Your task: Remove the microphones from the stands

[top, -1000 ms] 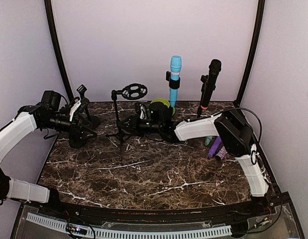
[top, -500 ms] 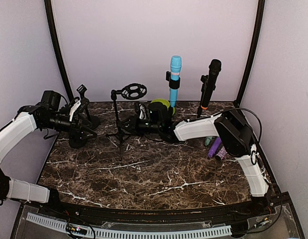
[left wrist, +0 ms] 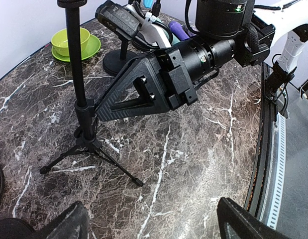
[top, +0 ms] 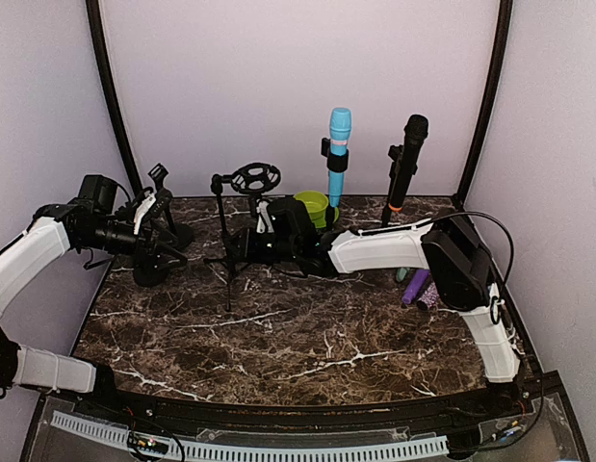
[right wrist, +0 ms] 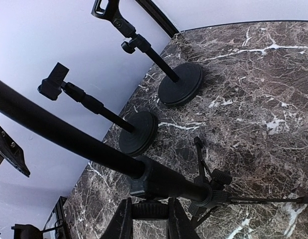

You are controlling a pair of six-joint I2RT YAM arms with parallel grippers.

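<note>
Right wrist view: right gripper [right wrist: 149, 204] fingers cropped at 6 o'clock edge. Dark blur between them; hold on tripod stand [right wrist: 163, 180] unclear. Pole exits at 9 o'clock.
Left wrist view: left gripper [left wrist: 153, 209] only two fingertips, 5 and 7 o'clock. Tripod stand top cropped, 11 o'clock.
Top view: right gripper merges with dark tripod stand.

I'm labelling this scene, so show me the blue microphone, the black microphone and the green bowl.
blue microphone [top: 339, 125], top external view, on its rounded head.
black microphone [top: 415, 127], top external view, on its head.
green bowl [left wrist: 67, 46], left wrist view, on its outer wall.
</note>
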